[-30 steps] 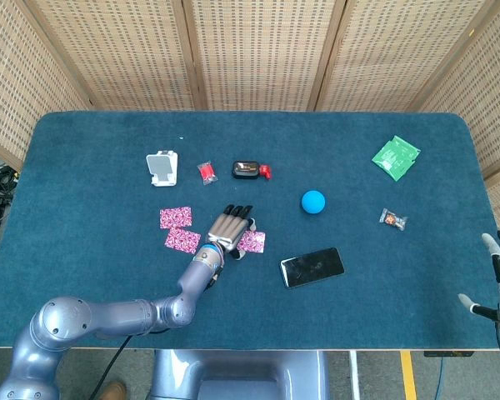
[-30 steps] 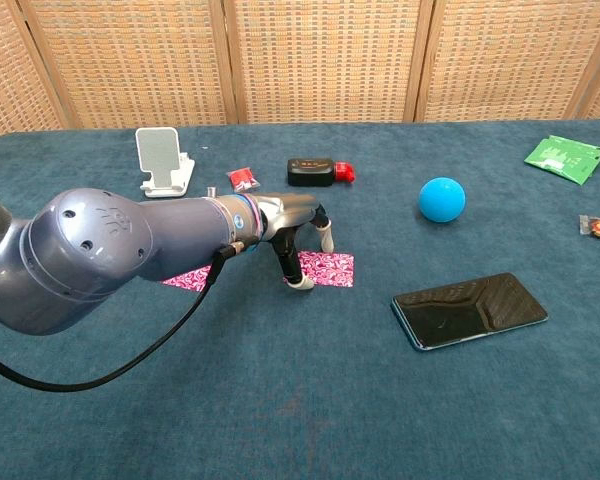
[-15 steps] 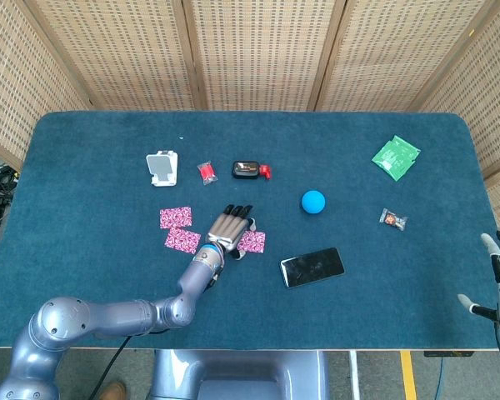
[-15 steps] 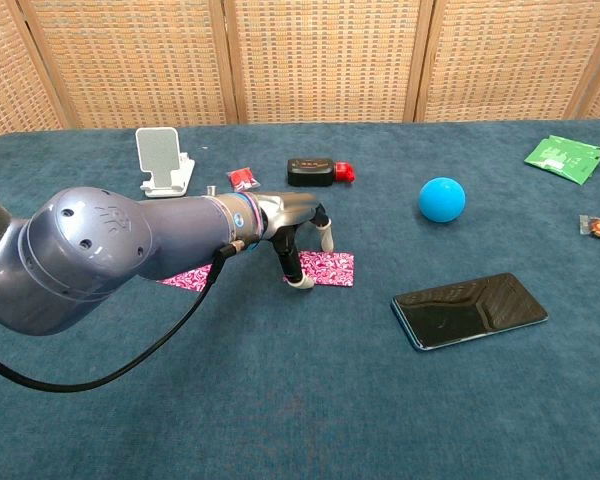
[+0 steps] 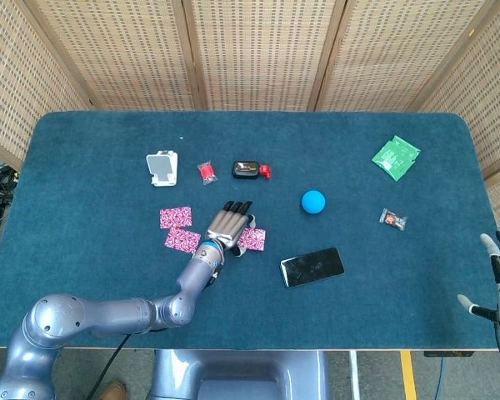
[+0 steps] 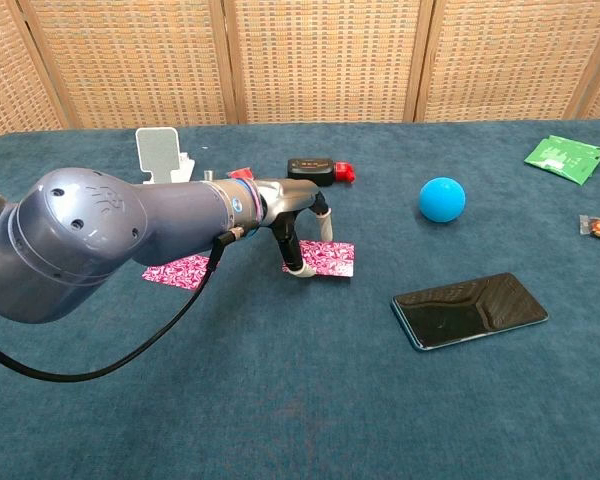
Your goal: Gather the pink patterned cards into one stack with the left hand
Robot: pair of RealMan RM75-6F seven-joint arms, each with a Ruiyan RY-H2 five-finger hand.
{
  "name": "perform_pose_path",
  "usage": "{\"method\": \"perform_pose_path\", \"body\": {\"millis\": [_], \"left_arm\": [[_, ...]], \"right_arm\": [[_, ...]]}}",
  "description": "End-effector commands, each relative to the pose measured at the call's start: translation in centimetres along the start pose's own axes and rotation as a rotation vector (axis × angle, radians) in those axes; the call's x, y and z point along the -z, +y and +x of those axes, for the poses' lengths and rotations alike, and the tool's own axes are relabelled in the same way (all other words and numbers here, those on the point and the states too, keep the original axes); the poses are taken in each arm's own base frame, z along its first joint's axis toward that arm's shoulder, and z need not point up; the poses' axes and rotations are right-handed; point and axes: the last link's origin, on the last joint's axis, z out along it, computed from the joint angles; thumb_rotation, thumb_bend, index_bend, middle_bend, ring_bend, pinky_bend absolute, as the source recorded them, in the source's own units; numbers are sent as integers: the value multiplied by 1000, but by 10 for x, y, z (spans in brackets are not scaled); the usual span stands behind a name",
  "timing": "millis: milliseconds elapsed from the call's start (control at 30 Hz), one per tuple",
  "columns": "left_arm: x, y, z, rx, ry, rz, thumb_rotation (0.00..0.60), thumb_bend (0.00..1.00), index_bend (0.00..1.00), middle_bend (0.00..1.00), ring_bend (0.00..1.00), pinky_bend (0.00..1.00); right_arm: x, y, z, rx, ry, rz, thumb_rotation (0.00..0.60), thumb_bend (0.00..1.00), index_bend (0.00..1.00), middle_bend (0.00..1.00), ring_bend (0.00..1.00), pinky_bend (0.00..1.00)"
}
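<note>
While the left robot hand (image 5: 230, 225) lifted the rightmost pink card (image 5: 253, 241) between its fingertips, the other two cards (image 5: 179, 228) lay just to its left on the desk (image 5: 92, 167); the right robot hand (image 5: 498, 275) hung far off, fingers apart.

left hand (image 6: 298, 218) fingertips lifting a pink patterned card (image 6: 330, 257) — another card (image 6: 180, 271) lies left.

Pink patterned cards (image 5: 182, 228), a blue ball (image 5: 313, 202) and a green packet (image 5: 396, 157) lie on teal felt (image 5: 100, 167).
</note>
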Motion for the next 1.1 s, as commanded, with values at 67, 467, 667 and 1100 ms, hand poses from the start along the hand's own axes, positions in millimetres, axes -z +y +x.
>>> {"method": "perform_pose_path", "body": {"millis": [67,467,667,1100], "left_arm": [[2,-10,9,1,19,23,600,302,698,0,0,0],[15,-101,21,117,30,196,600,302,698,0,0,0],[18,-128,22,169,35,239,600,302,698,0,0,0],[29,-148,18,175,38,244,600,302,698,0,0,0]], "right_arm": [[0,0,0,-1,-1,2,600,0,0,0,0,0],[2,-4,-1,0,-8,19,600,0,0,0,0,0],[2,-7,-2,5,-11,26,600,0,0,0,0,0],[3,-8,-2,3,-8,30,600,0,0,0,0,0]]}}
